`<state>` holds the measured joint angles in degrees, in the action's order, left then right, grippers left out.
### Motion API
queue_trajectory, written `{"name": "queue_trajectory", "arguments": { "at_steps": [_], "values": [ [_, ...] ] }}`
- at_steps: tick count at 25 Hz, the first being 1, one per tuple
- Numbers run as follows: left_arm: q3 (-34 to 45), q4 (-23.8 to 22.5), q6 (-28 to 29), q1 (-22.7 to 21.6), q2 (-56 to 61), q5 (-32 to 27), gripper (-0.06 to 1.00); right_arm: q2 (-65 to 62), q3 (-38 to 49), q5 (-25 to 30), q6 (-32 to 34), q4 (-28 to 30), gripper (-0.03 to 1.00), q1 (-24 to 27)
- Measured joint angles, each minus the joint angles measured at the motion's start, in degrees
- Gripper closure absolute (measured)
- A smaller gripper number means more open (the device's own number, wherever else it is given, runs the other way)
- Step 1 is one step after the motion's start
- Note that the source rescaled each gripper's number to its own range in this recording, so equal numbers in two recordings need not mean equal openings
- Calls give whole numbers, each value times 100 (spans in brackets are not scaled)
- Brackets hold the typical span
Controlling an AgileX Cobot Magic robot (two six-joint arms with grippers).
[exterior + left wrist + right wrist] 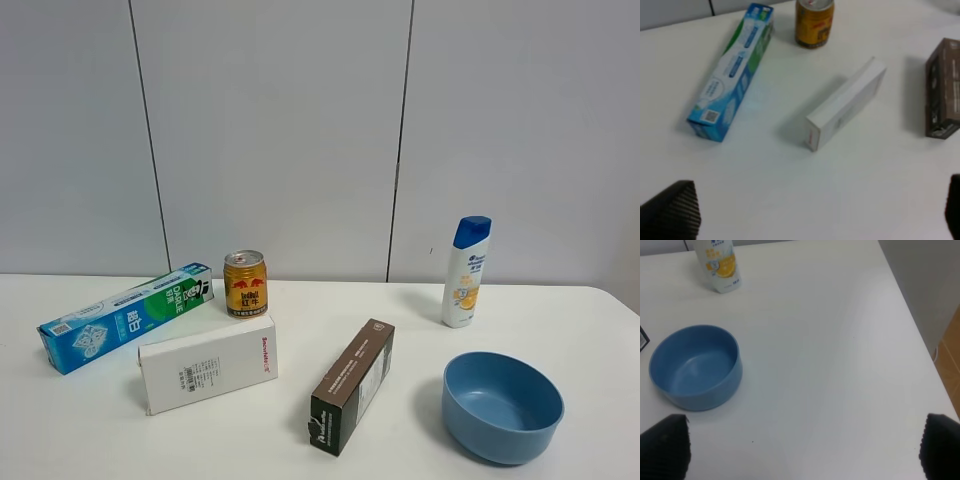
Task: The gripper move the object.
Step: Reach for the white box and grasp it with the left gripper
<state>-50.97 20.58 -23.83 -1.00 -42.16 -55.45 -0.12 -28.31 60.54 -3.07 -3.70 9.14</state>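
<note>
On table (100,440), high view: carton (207,362) on its long edge, near can (245,284). Wrist views alone show left gripper (812,212) and right gripper (804,447), fingers spread wide, empty.

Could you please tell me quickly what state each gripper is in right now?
Left gripper: open, holding nothing.
Right gripper: open, holding nothing.

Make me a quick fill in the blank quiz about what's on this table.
The bowl is coloured ____. The shampoo bottle stands ____, not lying down. The white carton lies ____ the toothpaste box and the brown box. The left gripper holds nothing, jaws ____.
Missing words: blue; upright; between; open.
</note>
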Motion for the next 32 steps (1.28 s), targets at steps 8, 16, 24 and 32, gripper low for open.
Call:
{"name": "queue_trajectory", "arguments": {
  "at_steps": [8,16,24,32],
  "values": [
    [-262,837,-882,0,-1214,40,-6,0,0,0,0,0,-3,0],
    [-262,196,-875,206,-1955,134,-6,0,0,0,0,0,-3,0],
    [-268,-839,-680,1058,-2258,615,-6,0,0,0,0,0,-3,0],
    [-905,-1321,-661,1796,-3011,721,-6,0,0,0,0,0,-3,0]
  ]
}}
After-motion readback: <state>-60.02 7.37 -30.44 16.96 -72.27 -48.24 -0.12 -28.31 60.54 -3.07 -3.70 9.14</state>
